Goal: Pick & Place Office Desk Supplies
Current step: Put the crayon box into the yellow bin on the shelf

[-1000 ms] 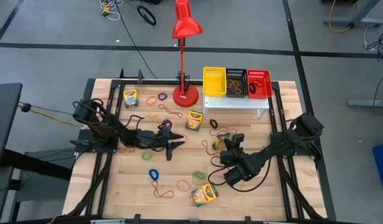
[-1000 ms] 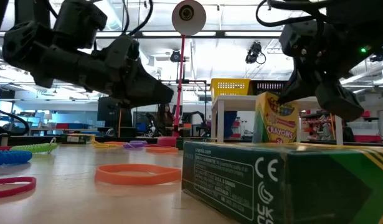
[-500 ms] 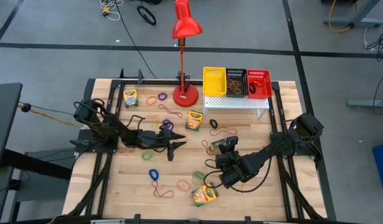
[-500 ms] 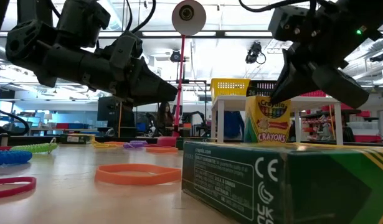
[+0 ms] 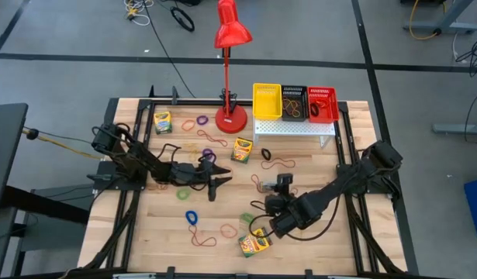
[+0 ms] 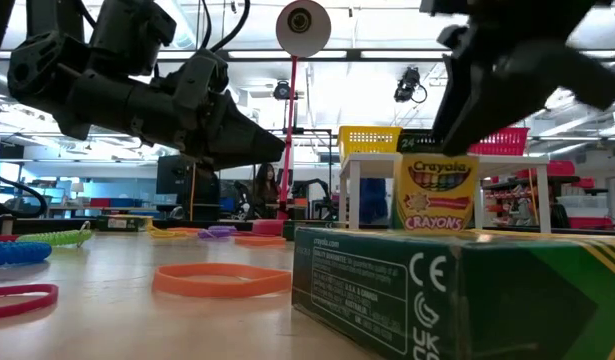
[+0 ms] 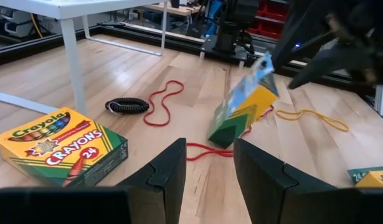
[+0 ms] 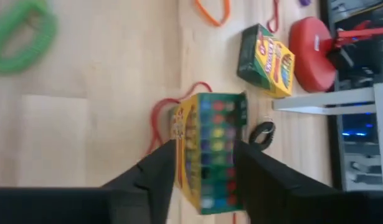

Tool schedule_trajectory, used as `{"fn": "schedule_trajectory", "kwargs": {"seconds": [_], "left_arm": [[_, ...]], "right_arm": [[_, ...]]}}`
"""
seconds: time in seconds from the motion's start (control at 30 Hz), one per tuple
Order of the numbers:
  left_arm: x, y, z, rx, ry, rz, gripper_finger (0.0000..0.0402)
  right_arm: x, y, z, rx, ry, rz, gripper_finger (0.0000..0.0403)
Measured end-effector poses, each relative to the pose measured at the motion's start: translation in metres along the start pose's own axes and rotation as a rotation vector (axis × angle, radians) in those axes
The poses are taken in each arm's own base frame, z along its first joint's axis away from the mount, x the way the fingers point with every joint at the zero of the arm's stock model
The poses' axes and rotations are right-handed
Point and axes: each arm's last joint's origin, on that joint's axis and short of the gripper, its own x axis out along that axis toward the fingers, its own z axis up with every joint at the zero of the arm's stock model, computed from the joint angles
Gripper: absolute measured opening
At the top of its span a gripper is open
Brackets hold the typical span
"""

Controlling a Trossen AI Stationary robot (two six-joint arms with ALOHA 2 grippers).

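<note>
A yellow-and-green crayon box (image 8: 210, 149) stands on its lower end on the table (image 5: 316, 163), right of centre, its open top showing crayons. It looks upright in the low view (image 6: 435, 192) and tilted in the left wrist view (image 7: 241, 109). My right gripper (image 5: 271, 194) hangs open just above it, a finger on either side of its top. My left gripper (image 5: 216, 183) hovers open over the table's middle left with nothing between its fingers (image 7: 169, 174). Three more crayon boxes (image 5: 162, 122) (image 5: 242, 149) (image 5: 255, 242) lie flat. Rubber bands (image 5: 191, 217) are scattered around. My right gripper stands over the crayon box's open top end (image 8: 210, 112), slanting down from the table's right. I cannot tell whether a finger touches the box. The box rests with its lower end on the table.
A red desk lamp (image 5: 230, 116) stands at the far middle. Beside it a white stand (image 5: 292, 128) carries yellow (image 5: 267, 101), black (image 5: 293, 102) and red (image 5: 322, 103) trays. A black coiled band (image 7: 126, 106) and a red cord (image 7: 160, 109) lie near the standing box.
My right gripper has carried the crayon box a little toward the table's left and near edges, then risen and tipped further down. In the low view the box has gone from tilted in the fingers to upright, with the gripper now above its top.
</note>
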Motion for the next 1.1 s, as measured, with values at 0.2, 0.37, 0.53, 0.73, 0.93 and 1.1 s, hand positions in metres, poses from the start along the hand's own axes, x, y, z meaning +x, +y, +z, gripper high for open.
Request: {"fn": "schedule_trajectory", "kwargs": {"seconds": [0.2, 0.37, 0.53, 0.73, 0.93, 1.1], "left_arm": [[0.0, 0.0, 0.001, 0.001, -0.01, -0.002, 0.014], [0.0, -0.001, 0.001, 0.002, -0.006, -0.015, 0.014], [0.0, -0.002, 0.0, 0.001, 0.013, -0.066, 0.014], [0.0, -0.002, 0.0, 0.029, 0.016, -0.066, 0.014], [0.0, -0.002, -0.002, 0.036, 0.028, -0.063, 0.014], [0.0, -0.002, -0.002, 0.02, 0.034, -0.061, 0.014]], "right_arm": [[-0.018, -0.024, 0.012, 0.119, 0.017, 0.067, 0.0229], [-0.017, -0.036, 0.013, 0.204, 0.065, 0.139, 0.0258], [-0.021, -0.006, 0.008, 0.253, -0.026, 0.246, 0.026], [-0.012, 0.05, -0.019, 0.154, -0.081, 0.195, 0.024], [0.01, 0.095, -0.028, -0.025, -0.066, 0.102, 0.0231], [0.023, 0.104, -0.031, -0.078, -0.054, 0.018, 0.0224]]}}
